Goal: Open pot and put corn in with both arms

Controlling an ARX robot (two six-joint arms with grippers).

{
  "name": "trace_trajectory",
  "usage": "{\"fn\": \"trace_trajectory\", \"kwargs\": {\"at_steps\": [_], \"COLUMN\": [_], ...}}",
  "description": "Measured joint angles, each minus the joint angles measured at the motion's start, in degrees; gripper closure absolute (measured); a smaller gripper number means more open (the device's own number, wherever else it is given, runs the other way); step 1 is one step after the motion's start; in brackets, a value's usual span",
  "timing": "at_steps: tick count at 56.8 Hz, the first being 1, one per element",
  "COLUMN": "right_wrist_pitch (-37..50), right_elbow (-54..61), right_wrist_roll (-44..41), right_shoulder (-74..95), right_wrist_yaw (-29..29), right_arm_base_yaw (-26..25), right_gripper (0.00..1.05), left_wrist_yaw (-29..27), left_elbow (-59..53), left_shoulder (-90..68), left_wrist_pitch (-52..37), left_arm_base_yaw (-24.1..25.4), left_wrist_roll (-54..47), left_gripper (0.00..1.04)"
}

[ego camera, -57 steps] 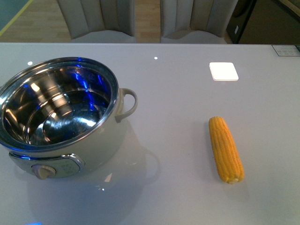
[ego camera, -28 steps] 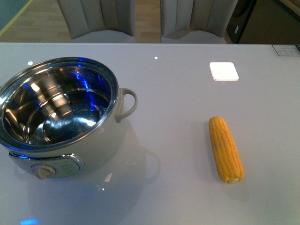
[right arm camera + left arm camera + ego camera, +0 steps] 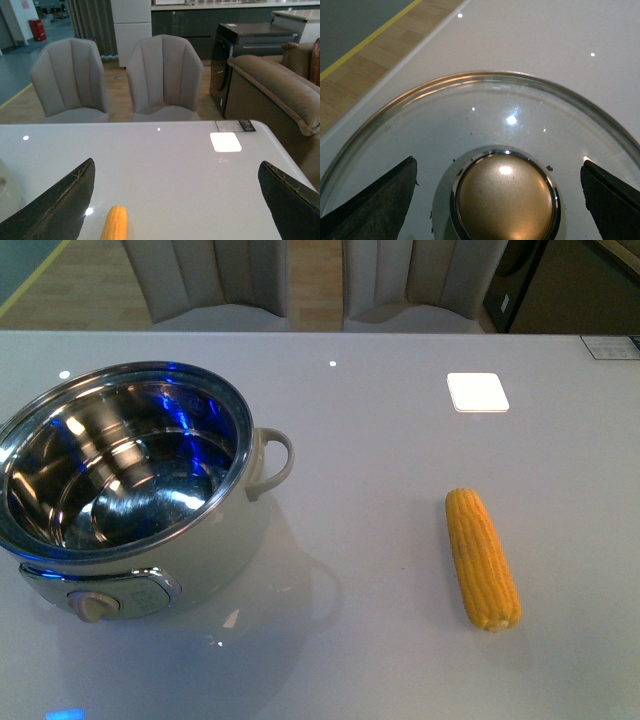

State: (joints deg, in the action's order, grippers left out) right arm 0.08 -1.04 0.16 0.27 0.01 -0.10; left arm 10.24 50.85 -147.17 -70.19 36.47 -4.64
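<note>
In the front view the pot (image 3: 215, 540) stands lidless at the table's left, its steel inside empty, its dial facing me and its loop handle to the right. To the right lies the corn (image 3: 482, 558), end-on to me; neither arm shows there. The left wrist view looks down on a glass lid (image 3: 485, 115) with a gold knob (image 3: 505, 200), lying on the white table. My left gripper (image 3: 497, 167) is open, one finger on each side of the knob and clear of it. My right gripper (image 3: 176, 164) is open above the table, with the corn's tip (image 3: 115, 224) below, nearer one finger.
Two grey chairs (image 3: 162, 75) stand behind the table's far edge. A bright white square (image 3: 477, 392) shows on the tabletop at the back right, with a small label (image 3: 610, 346) at the corner. A brown sofa (image 3: 280, 90) lies beyond the table's right side.
</note>
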Motion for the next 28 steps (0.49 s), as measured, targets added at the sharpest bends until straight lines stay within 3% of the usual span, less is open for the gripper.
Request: {"fn": "trace_trajectory", "kwargs": {"at_steps": [15, 28], "right_wrist_pitch": [0.00, 0.00], "right_elbow": [0.00, 0.00], "right_wrist_roll": [0.00, 0.00], "right_shoulder": [0.00, 0.00], "right_wrist_yaw": [0.00, 0.00], "right_arm_base_yaw": [0.00, 0.00], "right_gripper": [0.09, 0.09], "left_wrist_yaw": [0.46, 5.97], "left_elbow": [-3.98, -13.97], "left_shoulder": [15.45, 33.53], "left_wrist_pitch": [1.86, 4.85], "left_arm_base_yaw": [-0.15, -0.31], "left_wrist_roll": [4.07, 8.07], "left_gripper": [0.07, 0.07]}}
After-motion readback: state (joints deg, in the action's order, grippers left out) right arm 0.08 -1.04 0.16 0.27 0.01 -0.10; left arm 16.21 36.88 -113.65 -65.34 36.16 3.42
